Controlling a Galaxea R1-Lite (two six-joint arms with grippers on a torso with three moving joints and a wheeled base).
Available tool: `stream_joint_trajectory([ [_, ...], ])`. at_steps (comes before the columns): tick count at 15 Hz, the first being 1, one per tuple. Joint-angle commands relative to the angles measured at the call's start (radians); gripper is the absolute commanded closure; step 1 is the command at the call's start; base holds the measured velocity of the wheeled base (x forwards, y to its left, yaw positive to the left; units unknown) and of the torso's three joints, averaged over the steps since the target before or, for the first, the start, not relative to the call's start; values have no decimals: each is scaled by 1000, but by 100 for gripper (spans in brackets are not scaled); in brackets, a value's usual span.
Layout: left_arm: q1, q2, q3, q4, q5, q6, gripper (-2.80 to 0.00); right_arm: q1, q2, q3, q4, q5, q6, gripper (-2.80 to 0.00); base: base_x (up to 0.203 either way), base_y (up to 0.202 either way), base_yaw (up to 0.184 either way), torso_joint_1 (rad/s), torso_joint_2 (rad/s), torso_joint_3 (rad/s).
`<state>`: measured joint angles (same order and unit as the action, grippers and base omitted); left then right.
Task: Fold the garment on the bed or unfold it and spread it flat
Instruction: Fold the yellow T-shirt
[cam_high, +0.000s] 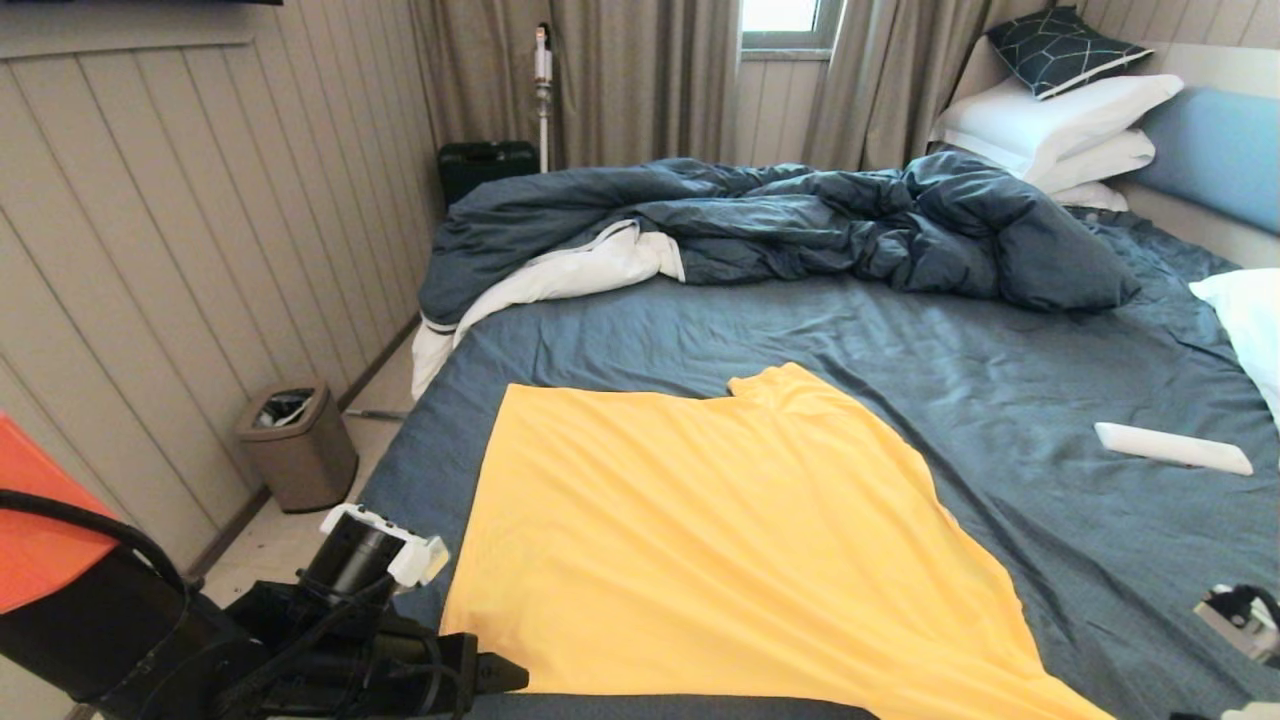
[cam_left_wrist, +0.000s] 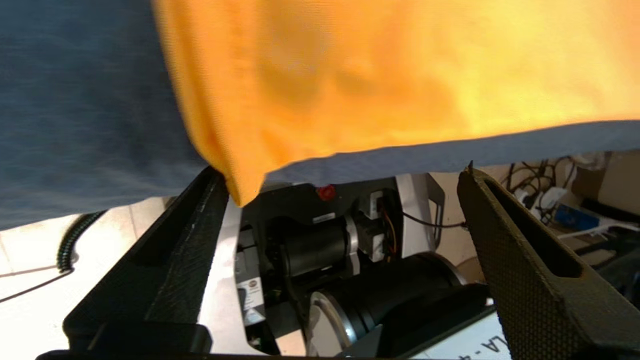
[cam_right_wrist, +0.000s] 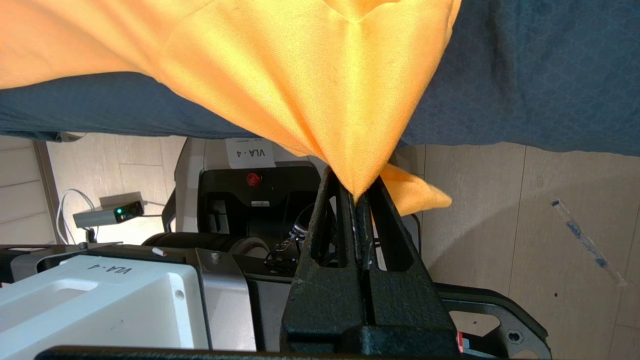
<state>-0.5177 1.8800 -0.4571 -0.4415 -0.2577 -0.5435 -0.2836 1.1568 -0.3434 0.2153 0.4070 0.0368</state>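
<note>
Blue-grey bedding covered the bed (cam_high: 800, 340), where the yellow T-shirt (cam_high: 700, 540) lay spread at the near edge. Its right corner was clamped in the right gripper (cam_right_wrist: 361, 196); the left gripper (cam_left_wrist: 345, 175) had its jaws apart by the other corner. Beyond lay a white remote (cam_high: 1172, 448), a rumpled duvet (cam_high: 800, 225) and pillows (cam_high: 1050, 125).

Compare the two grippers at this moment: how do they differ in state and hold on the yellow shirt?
The left gripper is open, one yellow shirt corner beside one finger, unpinched. The right gripper is shut on the other corner, pulling it taut. Both sit at the bed near edge.
</note>
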Motion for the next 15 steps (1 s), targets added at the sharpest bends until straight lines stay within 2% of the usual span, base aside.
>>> stream_joint_trajectory([
  [1,-19,1,-18,-1,-2,-19,-280,0,1,0,1,3,0,0,0,0,0,0,0,0],
  [6,-33,8,-20,-2,0,-30,-280,0,0,1,1,3,0,0,0,0,0,0,0,0],
  [7,-33,10,-18,-2,0,-29,0,0,0,1,1,3,0,0,0,0,0,0,0,0],
  [15,-33,19,-19,-13,9,-30,0,3,-33,3,2,3,-2,0,0,0,0,0,0,0],
])
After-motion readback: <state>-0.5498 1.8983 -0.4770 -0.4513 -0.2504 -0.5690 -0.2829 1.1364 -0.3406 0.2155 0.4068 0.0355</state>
